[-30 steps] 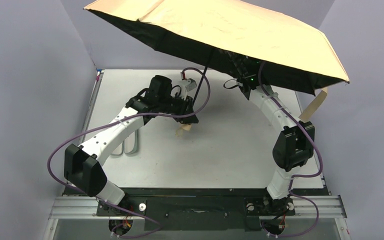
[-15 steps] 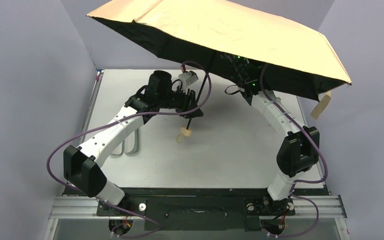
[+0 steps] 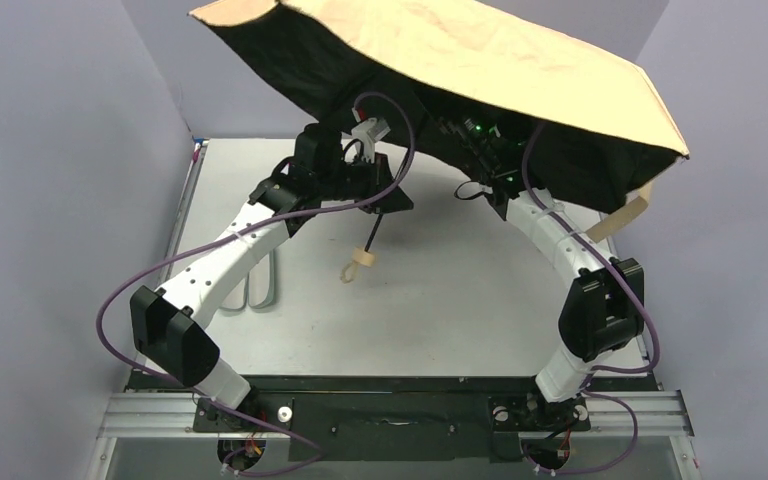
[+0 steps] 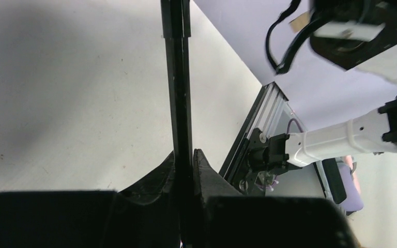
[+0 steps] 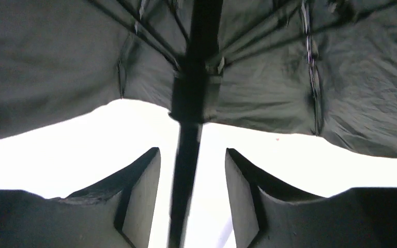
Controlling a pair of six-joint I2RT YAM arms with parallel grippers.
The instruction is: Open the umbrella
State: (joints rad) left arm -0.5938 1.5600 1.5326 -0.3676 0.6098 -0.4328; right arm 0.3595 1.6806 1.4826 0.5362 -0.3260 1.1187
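Observation:
The umbrella [image 3: 480, 60] is spread open, its tan canopy with black lining tilted over the back of the table. Its thin black shaft [image 3: 374, 232] runs down to the small tan handle [image 3: 363, 260], which hangs above the table. My left gripper [image 3: 388, 196] is shut on the shaft [image 4: 180, 93], the jaws pressed against both sides of it. My right gripper [image 5: 192, 155] is under the canopy, open, with the shaft [image 5: 186, 155] passing between its fingers without touching them. The runner [image 5: 192, 95] and ribs sit just above. A tan strap [image 3: 628, 215] hangs from the canopy's right edge.
The white table [image 3: 460, 310] is walled by grey panels on the left, back and right. A pale grey two-part case lies on the table under the left arm. Purple cables trail along both arms. The canopy hides the back of the table.
The canopy has tipped up on its left side. My left gripper has risen along the shaft, and the handle now hangs further below it. My right arm moved slightly toward the front.

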